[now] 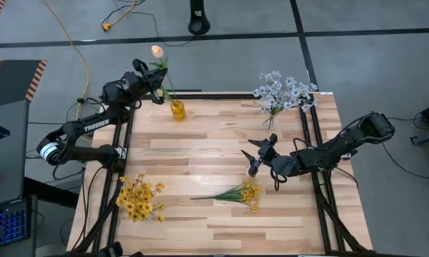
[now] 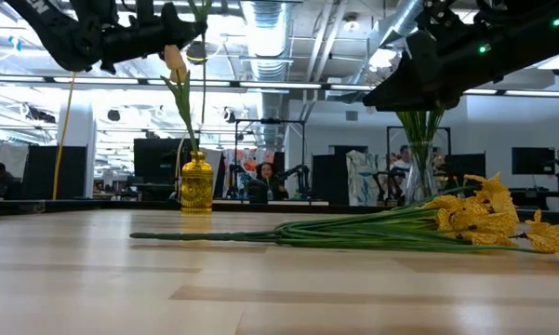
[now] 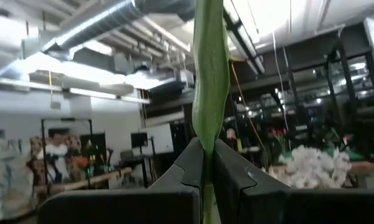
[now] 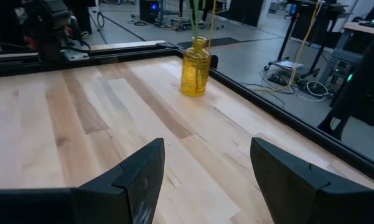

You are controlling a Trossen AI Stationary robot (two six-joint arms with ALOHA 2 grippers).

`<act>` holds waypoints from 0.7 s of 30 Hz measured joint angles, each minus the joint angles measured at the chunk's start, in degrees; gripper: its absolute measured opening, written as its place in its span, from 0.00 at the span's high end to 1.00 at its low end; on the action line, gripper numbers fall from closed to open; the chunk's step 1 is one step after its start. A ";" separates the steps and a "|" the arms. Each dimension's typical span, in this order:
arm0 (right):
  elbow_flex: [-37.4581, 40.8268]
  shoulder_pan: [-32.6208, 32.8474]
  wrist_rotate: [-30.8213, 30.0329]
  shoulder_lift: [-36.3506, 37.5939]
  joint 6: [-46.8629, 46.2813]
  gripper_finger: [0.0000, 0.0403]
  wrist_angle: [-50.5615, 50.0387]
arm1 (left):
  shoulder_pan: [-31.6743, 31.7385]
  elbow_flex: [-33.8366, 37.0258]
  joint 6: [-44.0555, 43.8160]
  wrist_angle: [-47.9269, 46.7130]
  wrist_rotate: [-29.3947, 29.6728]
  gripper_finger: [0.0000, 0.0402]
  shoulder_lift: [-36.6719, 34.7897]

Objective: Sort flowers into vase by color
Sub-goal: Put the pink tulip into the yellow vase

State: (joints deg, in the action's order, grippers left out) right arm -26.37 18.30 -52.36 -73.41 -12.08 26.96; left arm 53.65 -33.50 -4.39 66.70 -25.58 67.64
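Note:
A peach tulip bud (image 1: 156,51) on a green stem stands in the small yellow vase (image 1: 178,109) at the table's far edge; in the low view its stem runs down into the vase's neck (image 2: 196,158). My left gripper (image 1: 159,92) is above the vase, shut on the tulip's green part. My right gripper (image 1: 260,153) hangs open over the table's right middle, touching nothing; its wrist view looks toward the yellow vase (image 4: 195,71). A yellow blossom sprig (image 1: 232,193) lies flat on the table near the right gripper. My left gripper (image 3: 205,165) pinches a broad green blade of the tulip, stem or leaf (image 3: 208,134), between its two fingers. The green part runs upright through the fingers, which lie across it. The lower end goes down into the yellow vase (image 2: 196,184).
Pale blue-white sprays (image 1: 280,91) stand in a clear vase (image 2: 420,172) at the far right corner. A bunch of yellow blossoms (image 1: 139,200) sits at the near left edge. Bare wood lies between the vases and around the lying sprig (image 2: 400,228).

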 joint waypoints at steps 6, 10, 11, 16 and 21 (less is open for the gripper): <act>0.00 -0.85 0.00 0.00 0.00 0.34 -0.04 | 0.63 0.00 0.87 -4.31 -2.68 1.00 -0.01; 0.00 -0.84 0.00 0.01 0.00 0.34 -0.03 | 0.61 0.00 3.24 -7.75 -2.85 1.00 -0.01; 0.00 -0.84 0.00 0.02 0.00 0.34 -0.04 | 0.63 0.00 3.86 -8.67 -3.06 1.00 -0.01; 0.00 -0.84 0.00 0.02 0.00 0.34 -0.04 | 0.63 -0.01 5.70 -10.77 -5.50 1.00 -0.01; 0.00 -0.84 0.00 0.00 0.00 0.34 -0.02 | 0.61 0.00 6.54 -10.78 -5.98 1.00 -0.01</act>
State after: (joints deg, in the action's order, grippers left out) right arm -26.37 17.45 -52.36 -73.40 -12.08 26.94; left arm 54.26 -33.50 2.15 55.92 -31.56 67.64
